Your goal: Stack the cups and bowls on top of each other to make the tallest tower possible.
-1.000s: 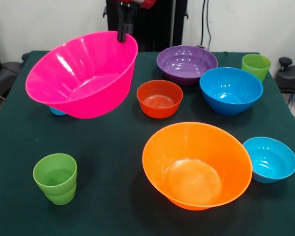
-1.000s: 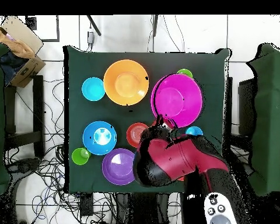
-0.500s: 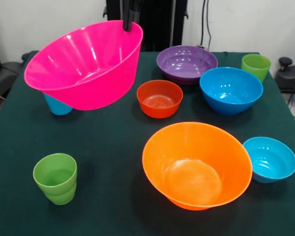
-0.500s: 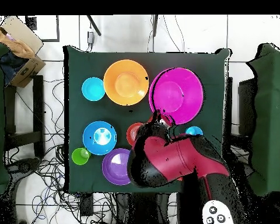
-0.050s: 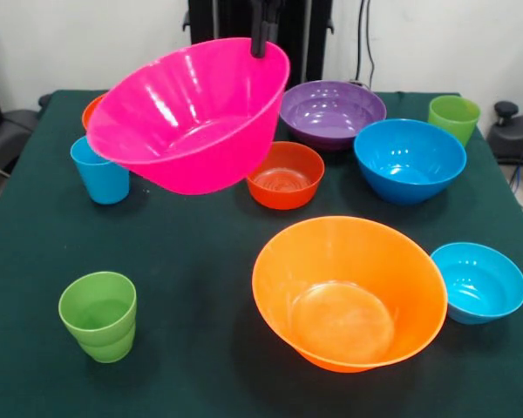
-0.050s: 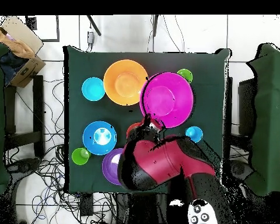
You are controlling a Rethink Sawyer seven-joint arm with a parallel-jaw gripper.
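Note:
My gripper (image 5: 261, 42) is shut on the far rim of the large pink bowl (image 5: 192, 113), which hangs tilted above the table. In the overhead view the pink bowl (image 6: 167, 99) overlaps the edge of the large orange bowl (image 6: 126, 82), and the gripper (image 6: 149, 121) sits at its rim. The orange bowl (image 5: 349, 292) stands at the front. A medium red-orange bowl (image 5: 283, 174), a purple bowl (image 5: 331, 109), a blue bowl (image 5: 410, 159) and a small blue bowl (image 5: 479, 281) stand apart. A sky blue cup (image 5: 100, 171) and two green cups (image 5: 98, 315) (image 5: 453, 116) stand upright.
A sliver of a small red-orange bowl (image 5: 91, 110) peeks out behind the pink bowl's left side. The red arm (image 6: 165, 163) covers part of the purple bowl (image 6: 111, 166) from above. A cardboard box (image 6: 17, 49) sits off the green table (image 5: 192, 261).
The pink bowl has risen and swung to the right in the front view, toward the orange bowl. The sky blue cup and the small red-orange bowl behind it have come into sight.

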